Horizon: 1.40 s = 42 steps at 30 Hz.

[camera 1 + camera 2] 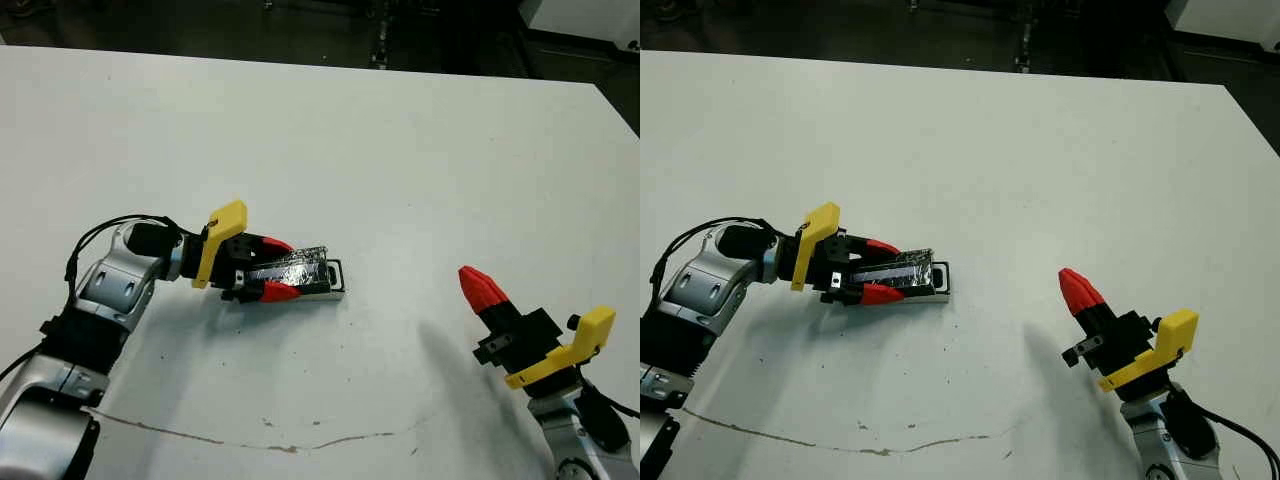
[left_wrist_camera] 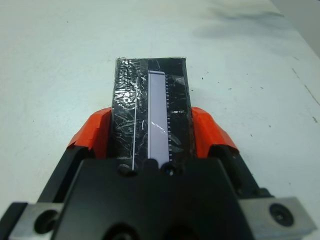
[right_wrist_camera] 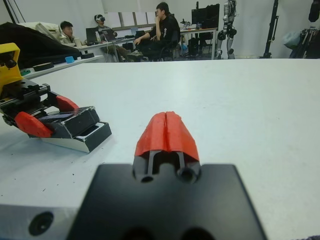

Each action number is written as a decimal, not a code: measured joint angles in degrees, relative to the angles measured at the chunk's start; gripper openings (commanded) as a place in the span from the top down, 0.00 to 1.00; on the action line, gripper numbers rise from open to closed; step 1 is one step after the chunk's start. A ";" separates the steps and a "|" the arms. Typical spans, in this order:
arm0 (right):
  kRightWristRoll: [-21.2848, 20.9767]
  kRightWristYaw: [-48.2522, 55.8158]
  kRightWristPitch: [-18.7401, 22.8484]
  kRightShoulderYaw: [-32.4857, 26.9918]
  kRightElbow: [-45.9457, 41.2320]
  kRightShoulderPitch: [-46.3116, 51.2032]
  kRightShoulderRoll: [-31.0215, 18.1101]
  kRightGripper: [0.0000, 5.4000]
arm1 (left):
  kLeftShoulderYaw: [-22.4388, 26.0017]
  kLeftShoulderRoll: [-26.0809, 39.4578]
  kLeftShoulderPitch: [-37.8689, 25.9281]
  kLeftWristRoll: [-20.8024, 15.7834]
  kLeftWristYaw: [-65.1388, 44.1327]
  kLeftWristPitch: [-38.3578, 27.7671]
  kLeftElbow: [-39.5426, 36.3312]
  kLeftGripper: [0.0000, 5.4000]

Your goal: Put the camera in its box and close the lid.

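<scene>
Nearest our head camera, our right gripper [image 1: 478, 284] is hovering over the smooth white table [image 1: 400, 150] with its red-tipped fingers pressed together, holding nothing, well apart from the task things. Our left gripper [image 1: 275, 268] is clamping the glossy black speckled rectangular lid [image 2: 150, 107], pale shiny strip along its top, by its long sides. We are holding it tilted over the shallow white-rimmed box [image 3: 85, 140], whose far end is sticking out beyond the fingertips.

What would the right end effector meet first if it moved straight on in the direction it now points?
Probably nothing: the right end effector points up-left over the bare table, seemingly passing right of the box.
</scene>
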 measured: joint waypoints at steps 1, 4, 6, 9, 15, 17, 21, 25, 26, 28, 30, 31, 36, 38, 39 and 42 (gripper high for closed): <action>-0.01 -0.04 0.00 0.00 0.00 0.01 0.03 1.00 | 0.11 0.01 0.12 -0.15 0.01 0.13 -0.08 0.42; -0.02 -0.07 0.00 0.02 -0.02 0.04 0.07 1.00 | 0.20 0.01 0.18 -0.60 0.02 0.77 -0.16 0.42; -0.02 -0.18 0.02 0.02 -0.19 0.15 0.07 1.00 | 0.20 0.00 0.17 -0.81 0.04 1.39 -0.31 0.42; -0.01 -0.19 0.03 0.02 -0.39 0.27 0.07 1.00 | 0.16 -0.13 0.19 -0.82 0.13 1.27 -0.33 0.42; -0.02 0.01 -0.08 0.01 -0.02 0.32 0.08 1.00 | -0.23 -1.73 0.02 -0.78 0.40 -2.53 2.27 0.42; -0.02 0.07 -0.22 0.01 0.10 0.35 0.10 1.00 | -1.11 -2.89 -1.09 -0.60 0.32 -3.36 4.03 0.42; -0.01 0.09 -0.42 0.01 0.08 0.47 0.10 1.00 | -3.04 -5.36 -3.35 0.70 0.38 -3.79 6.22 0.42; -0.02 0.09 -0.44 0.00 0.06 0.78 0.10 1.00 | -4.16 -5.90 -4.48 1.81 0.41 -4.30 7.42 0.42; -0.02 0.09 -0.45 0.00 0.07 0.84 0.10 1.00 | -4.43 -6.03 -4.72 2.22 0.50 -4.31 7.62 0.42; -0.01 0.09 -0.45 0.00 0.07 0.99 0.10 1.00 | -4.79 -6.43 -5.00 2.89 0.74 -4.48 7.89 0.42; -0.02 0.09 -0.45 0.01 0.04 1.04 0.10 1.00 | -5.07 -6.83 -5.34 3.26 0.78 -4.51 8.37 0.42; -0.02 0.08 -0.45 0.02 0.02 1.07 0.10 1.00 | -5.34 -6.94 -5.55 3.39 0.81 -4.44 8.62 0.42; -0.07 -0.06 -0.45 0.02 -0.22 1.28 0.10 1.00 | -5.86 -7.58 -5.84 4.45 1.13 -4.58 9.38 0.42; -0.05 -0.04 -0.45 0.02 -0.36 1.28 0.10 1.00 | -5.95 -7.71 -5.70 4.62 1.38 -5.34 9.63 0.42; -0.01 -0.03 -0.45 0.02 -0.36 1.28 0.10 1.00 | -5.95 -7.75 -5.64 4.68 1.48 -5.56 9.68 0.42; 0.10 0.01 -0.45 0.02 -0.33 1.27 0.10 1.00 | -5.95 -7.83 -5.50 4.76 1.61 -6.18 9.81 0.42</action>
